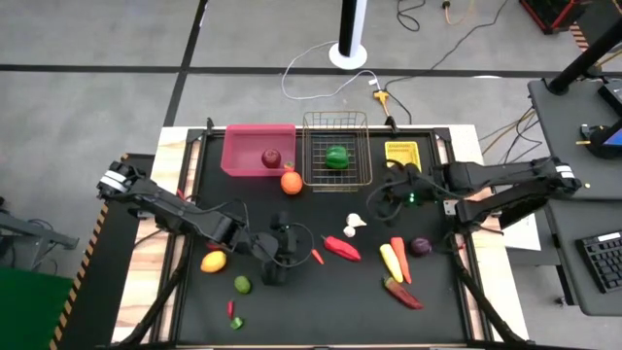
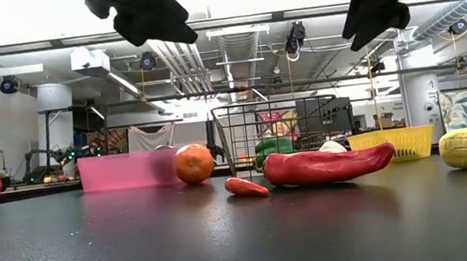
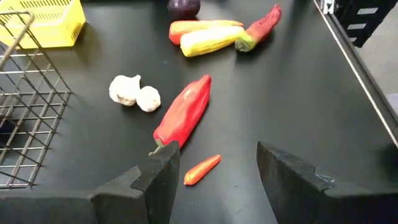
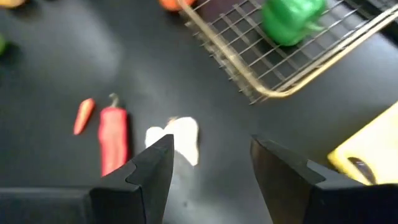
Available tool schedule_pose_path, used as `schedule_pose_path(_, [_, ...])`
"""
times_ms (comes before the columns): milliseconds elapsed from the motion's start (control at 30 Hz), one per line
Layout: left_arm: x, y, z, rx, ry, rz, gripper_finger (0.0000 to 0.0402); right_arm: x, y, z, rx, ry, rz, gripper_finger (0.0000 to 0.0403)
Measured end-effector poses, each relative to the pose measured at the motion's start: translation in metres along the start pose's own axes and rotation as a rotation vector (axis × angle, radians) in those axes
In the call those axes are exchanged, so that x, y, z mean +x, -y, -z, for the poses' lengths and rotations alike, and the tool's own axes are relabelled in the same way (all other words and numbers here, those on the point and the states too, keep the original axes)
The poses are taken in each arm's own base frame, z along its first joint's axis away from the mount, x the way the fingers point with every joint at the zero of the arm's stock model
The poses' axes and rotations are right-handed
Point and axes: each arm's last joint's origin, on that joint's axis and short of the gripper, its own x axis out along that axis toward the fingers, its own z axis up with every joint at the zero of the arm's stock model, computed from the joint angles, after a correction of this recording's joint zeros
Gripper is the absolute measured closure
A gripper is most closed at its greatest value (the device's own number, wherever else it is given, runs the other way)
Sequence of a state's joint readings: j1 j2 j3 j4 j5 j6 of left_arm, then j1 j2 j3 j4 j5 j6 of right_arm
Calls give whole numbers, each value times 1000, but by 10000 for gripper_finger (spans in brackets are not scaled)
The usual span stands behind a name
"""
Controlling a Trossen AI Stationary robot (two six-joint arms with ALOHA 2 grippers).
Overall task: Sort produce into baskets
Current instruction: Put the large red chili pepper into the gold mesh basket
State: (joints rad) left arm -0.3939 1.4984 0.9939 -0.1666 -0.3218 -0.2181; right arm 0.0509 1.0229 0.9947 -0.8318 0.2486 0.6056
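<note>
Black and flat, the worktop (image 1: pixel 321 311) sits in a big room with grey floor and loose cables. Along its far edge stand three baskets: a pink plastic bin (image 1: pixel 243 158) with a dark red apple (image 1: pixel 271 157) inside, a metal wire basket (image 1: pixel 336 173) with a green pepper (image 1: pixel 336 157) inside, and a small yellow plastic bin (image 1: pixel 401 152) near the far right corner.

A round orange (image 1: pixel 291 182) lies just outside the pink bin, touching or almost touching it. In the middle lie a lumpy white garlic (image 1: pixel 355 223), a long red chilli (image 1: pixel 341 248) and a tiny red chilli (image 1: pixel 317 257). Toward the right edge are a yellow corn cob (image 1: pixel 391 262), an orange carrot (image 1: pixel 399 258), a purple onion (image 1: pixel 421 246) and another red chilli (image 1: pixel 402 293). Near the left edge are a yellow lemon (image 1: pixel 213 262), a green lime (image 1: pixel 242 284) and two small bits (red and green) by the near edge.

The left gripper (image 3: pixel 217 165) hangs above the tiny chilli, its fingers partly open and holding nothing. The right gripper (image 4: pixel 211 155) hangs above the garlic, also partly open and holding nothing.
</note>
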Motion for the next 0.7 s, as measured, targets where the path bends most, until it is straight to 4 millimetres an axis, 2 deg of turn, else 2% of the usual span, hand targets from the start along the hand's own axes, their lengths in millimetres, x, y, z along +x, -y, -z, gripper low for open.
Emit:
schedule_pose_path(167, [17, 4, 9, 15, -43, -8, 206, -2, -14, 10, 0, -76, -110, 200])
schedule_pose_path(300, [32, 8, 16, 26, -72, -13, 206, 4, -26, 17, 2, -119, -118, 199])
schedule_pose_path(500, [48, 12, 23, 55, -110, -21, 206, 27, -46, 31, -82, -208, -82, 199])
schedule_pose_path(700, [50, 13, 23, 63, -99, -24, 206, 54, -62, 41, -110, -268, -46, 199])
